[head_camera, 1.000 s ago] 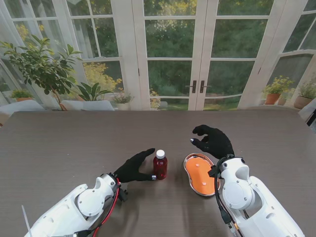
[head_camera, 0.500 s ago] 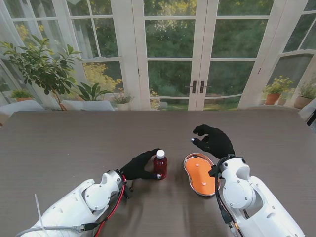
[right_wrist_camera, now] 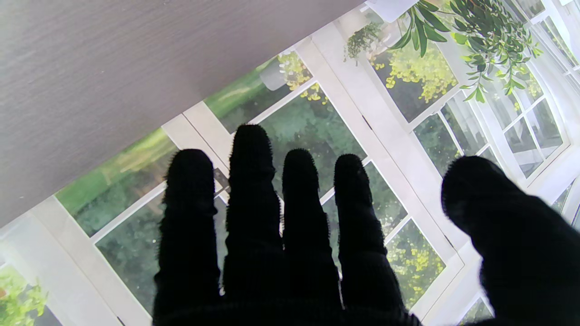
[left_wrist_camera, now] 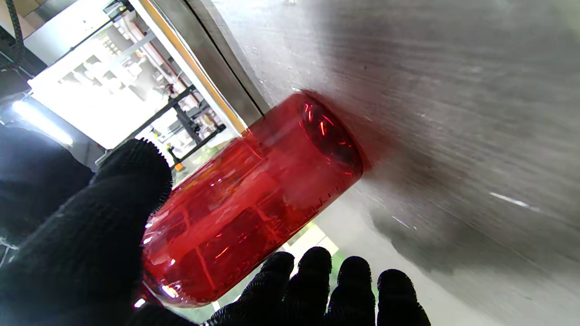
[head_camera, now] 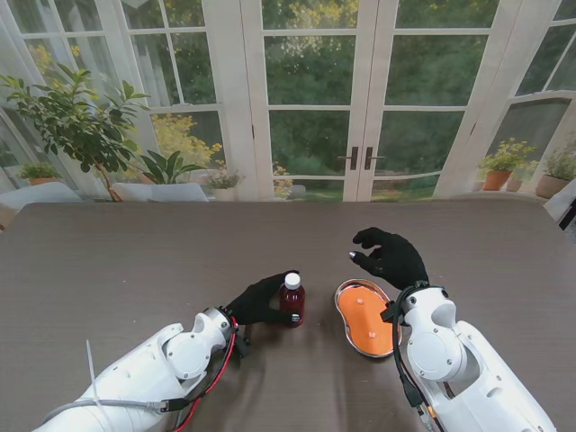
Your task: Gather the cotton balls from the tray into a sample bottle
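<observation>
Currently the black-gloved left hand (head_camera: 259, 301) reaches around the red translucent sample bottle with white cap (head_camera: 291, 301), which stands upright just left of the orange kidney-shaped tray (head_camera: 346, 326). The black-gloved right hand (head_camera: 389, 256) hovers empty, fingers spread, over the tray's far end (small cotton balls (head_camera: 361, 301) lie inside).

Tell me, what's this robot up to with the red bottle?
Its left hand is reaching, still open, around the capped red bottle, which stands upright on the table. The right hand hovers open, holding nothing, beyond the far end of the orange tray. Small pale bits lie in the tray.
</observation>
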Robot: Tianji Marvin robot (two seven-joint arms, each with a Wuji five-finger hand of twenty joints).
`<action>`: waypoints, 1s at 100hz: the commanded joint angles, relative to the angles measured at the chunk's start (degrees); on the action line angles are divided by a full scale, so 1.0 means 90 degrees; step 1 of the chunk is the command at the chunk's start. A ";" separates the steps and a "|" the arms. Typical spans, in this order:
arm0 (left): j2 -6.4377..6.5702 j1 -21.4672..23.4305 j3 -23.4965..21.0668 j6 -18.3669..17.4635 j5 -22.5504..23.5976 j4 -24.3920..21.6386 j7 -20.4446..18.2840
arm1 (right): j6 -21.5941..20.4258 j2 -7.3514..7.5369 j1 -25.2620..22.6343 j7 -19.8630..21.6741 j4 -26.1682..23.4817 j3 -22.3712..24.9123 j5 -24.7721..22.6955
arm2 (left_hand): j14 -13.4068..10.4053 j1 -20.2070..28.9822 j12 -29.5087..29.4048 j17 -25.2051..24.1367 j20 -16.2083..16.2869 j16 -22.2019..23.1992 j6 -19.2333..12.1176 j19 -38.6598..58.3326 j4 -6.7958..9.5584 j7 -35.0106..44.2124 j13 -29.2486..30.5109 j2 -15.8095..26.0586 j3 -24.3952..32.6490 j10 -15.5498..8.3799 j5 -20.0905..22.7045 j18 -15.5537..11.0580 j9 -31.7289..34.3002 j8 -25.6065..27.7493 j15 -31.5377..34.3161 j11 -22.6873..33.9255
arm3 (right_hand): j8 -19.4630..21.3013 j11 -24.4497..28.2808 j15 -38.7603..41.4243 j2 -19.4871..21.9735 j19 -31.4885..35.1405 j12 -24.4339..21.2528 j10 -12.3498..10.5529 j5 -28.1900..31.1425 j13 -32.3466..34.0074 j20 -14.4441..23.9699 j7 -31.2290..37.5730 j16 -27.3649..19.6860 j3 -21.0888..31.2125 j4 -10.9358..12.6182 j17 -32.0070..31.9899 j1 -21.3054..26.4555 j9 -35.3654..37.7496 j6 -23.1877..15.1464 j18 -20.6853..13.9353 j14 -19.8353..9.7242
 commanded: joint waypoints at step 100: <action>-0.0863 -0.0067 0.0055 -0.0668 -0.0157 0.0900 0.1524 | -0.0051 -0.0041 0.0013 0.0066 0.0069 0.0009 0.0092 | 0.0344 0.0967 0.0188 0.0498 0.0224 0.0130 -0.0097 0.4815 0.0070 0.1086 0.2184 -0.0461 0.1747 -0.0166 0.2492 0.0364 0.2708 0.0313 0.1619 0.0703 | -0.0085 -0.0081 0.0017 0.0086 0.0054 0.0060 0.0058 0.0066 0.0064 -0.0086 -0.0030 0.0009 -0.0030 0.0170 -0.0007 -0.0164 0.0123 -0.0012 0.0161 0.0109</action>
